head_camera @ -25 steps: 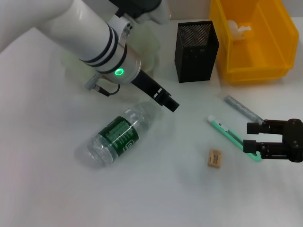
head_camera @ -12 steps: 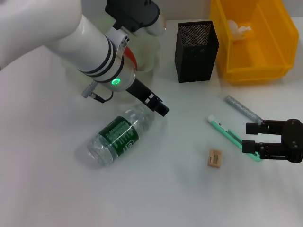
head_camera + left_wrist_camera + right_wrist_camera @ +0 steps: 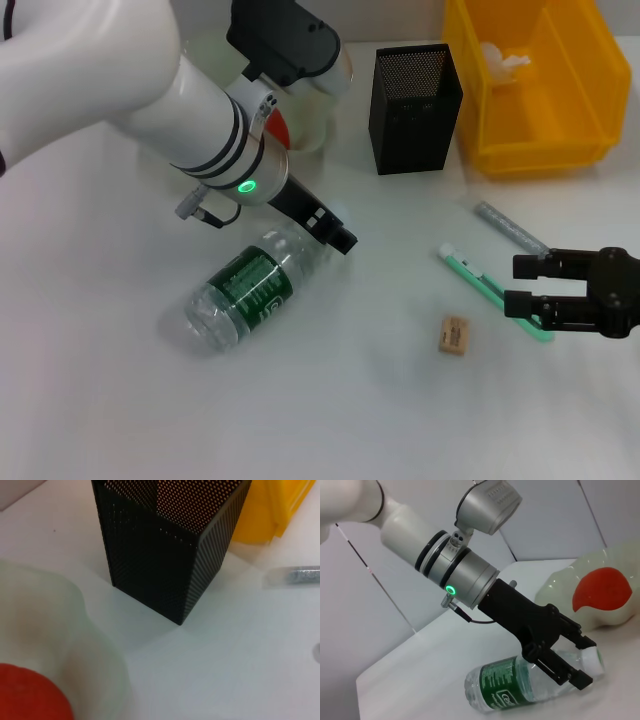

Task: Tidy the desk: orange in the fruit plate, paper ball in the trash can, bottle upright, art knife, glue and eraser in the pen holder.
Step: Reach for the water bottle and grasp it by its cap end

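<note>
1. Since a second ago, the left claw has been dropping toward the cap end of the bottle, from clear of the neck to right over it; the right claw has been edging slightly leftward over the art knife
2. The bottle is lying on its side on the white bench, its long axis running diagonally, cap end pointing toward the left claw and the pen holder, base pointing toward the near-left
3. The left claw is showing parted fingers straddling the capped neck in the right wrist view, not visibly gripping it
4. The right claw is hovering with fingers spread wide over the lower end of the green art knife, which is lying diagonally
5. The eraser is sitting just left of the knife, and the grey glue stick is lying beyond it
6. The orange is resting in the pale fruit plate behind the left arm
7. The paper ball is sitting in the yellow trash can, just beside the pen holder
</note>
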Controlling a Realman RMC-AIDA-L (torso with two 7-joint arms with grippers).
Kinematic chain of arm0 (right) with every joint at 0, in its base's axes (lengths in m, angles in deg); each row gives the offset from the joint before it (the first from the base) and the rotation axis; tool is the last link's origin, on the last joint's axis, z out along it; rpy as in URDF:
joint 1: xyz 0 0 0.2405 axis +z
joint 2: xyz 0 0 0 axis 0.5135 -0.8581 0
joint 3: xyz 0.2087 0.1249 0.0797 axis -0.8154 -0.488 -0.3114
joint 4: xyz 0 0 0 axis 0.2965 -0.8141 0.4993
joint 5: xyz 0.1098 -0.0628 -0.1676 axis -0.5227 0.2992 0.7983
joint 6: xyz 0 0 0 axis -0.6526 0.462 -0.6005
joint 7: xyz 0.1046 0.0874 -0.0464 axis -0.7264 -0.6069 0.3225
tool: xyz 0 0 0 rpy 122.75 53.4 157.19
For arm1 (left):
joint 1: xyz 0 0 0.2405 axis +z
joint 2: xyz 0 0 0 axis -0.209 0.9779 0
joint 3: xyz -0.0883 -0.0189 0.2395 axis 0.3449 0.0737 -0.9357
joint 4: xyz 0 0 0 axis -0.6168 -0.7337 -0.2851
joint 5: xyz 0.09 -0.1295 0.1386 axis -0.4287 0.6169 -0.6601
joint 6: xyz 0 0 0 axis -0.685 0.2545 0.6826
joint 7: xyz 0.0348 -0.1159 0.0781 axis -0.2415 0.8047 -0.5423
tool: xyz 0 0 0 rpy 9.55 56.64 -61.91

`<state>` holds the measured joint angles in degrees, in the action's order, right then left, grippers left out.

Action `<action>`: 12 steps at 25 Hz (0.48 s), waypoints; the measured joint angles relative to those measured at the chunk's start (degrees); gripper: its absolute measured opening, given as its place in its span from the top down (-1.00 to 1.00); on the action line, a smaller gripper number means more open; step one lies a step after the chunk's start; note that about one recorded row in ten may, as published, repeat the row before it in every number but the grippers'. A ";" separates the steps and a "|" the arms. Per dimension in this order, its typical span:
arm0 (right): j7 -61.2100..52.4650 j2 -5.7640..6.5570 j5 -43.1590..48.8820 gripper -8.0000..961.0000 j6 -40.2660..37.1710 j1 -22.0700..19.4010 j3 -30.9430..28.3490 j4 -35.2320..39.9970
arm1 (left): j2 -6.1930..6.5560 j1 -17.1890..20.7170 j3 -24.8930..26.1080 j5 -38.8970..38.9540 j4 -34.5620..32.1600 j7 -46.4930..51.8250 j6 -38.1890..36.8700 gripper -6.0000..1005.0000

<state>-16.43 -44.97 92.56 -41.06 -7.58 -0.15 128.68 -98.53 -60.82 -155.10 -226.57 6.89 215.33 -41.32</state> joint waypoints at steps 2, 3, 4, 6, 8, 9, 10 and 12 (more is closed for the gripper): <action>0.00 0.00 0.00 -0.49 0.38 0.20 0.00 -0.24 | 0.00 0.06 -0.21 0.03 0.09 0.00 0.37 -0.53; 0.00 0.00 0.00 -0.49 0.38 0.20 0.00 -0.24 | 0.00 0.13 -0.54 0.05 0.37 0.01 0.86 -0.53; 0.00 0.01 0.00 -0.49 0.43 0.28 0.00 -0.24 | 0.00 0.17 -0.73 0.06 0.46 0.01 0.98 -0.53; 0.00 0.01 0.00 -0.49 0.43 0.45 0.00 -0.25 | 0.00 0.27 -1.07 0.07 0.55 0.02 1.17 -0.46; 0.00 0.02 0.00 -0.49 0.43 0.58 0.00 -0.30 | 0.00 0.45 -1.52 0.07 0.55 0.02 1.28 -0.40; 0.00 0.02 0.00 -0.49 0.43 0.63 0.00 -0.32 | 0.00 0.48 -1.62 0.08 0.55 0.02 1.31 -0.37; 0.00 0.02 0.00 -0.49 0.43 0.67 -0.01 -0.32 | 0.00 0.52 -1.77 0.10 0.55 0.01 1.33 -0.34; 0.00 0.03 0.00 -0.49 0.46 0.74 -0.06 -0.33 | 0.00 0.62 -1.87 0.11 0.52 -0.11 1.34 -0.28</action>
<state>-16.43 -44.95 92.56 -40.60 -6.83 -0.21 128.35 -98.53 -60.20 -156.97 -226.46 7.41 215.23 -39.98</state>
